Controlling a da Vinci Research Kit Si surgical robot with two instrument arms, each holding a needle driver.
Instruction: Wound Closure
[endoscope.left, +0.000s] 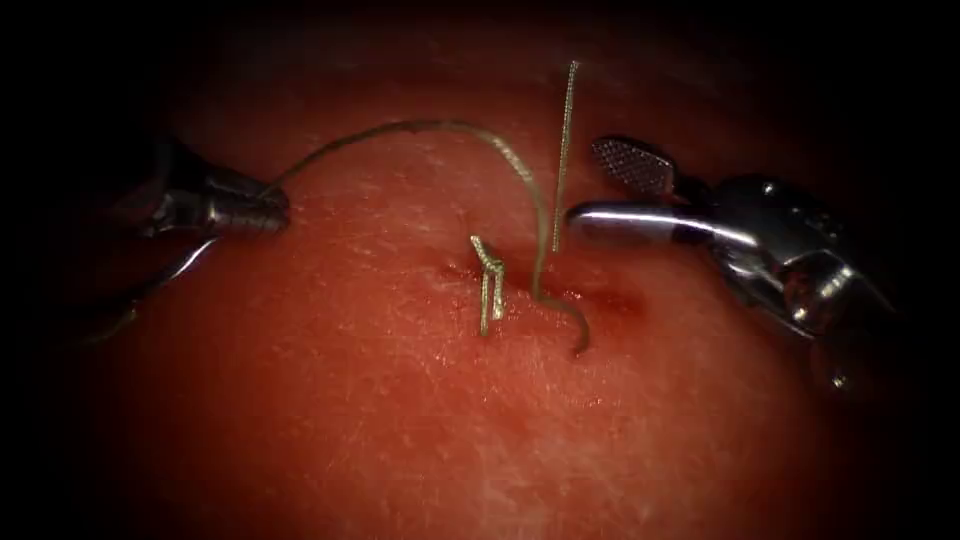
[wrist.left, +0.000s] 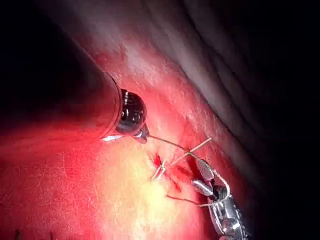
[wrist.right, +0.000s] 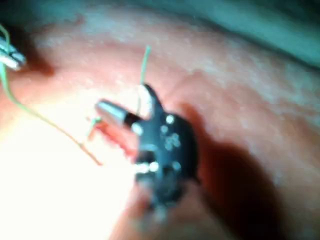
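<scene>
Endoscope view: left end effector (endoscope.left: 262, 212) clamped on wiry arched thread (endoscope.left: 430, 127); right end effector (endoscope.left: 610, 185) agape, empty, ridged pads.

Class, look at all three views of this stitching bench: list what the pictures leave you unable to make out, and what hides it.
1. Needle: a thin curved glint below the left tool in the endoscope view runs into darkness; whether it is the needle is unclear.
2. Thread end: where it enters the tissue at the cut is too small.
3. Right tool: jaws open, but blurred in the right wrist view.

Left tool (endoscope.left: 262, 213) fingers clamped together, right tool (endoscope.left: 600, 190) fingers spread apart
</scene>
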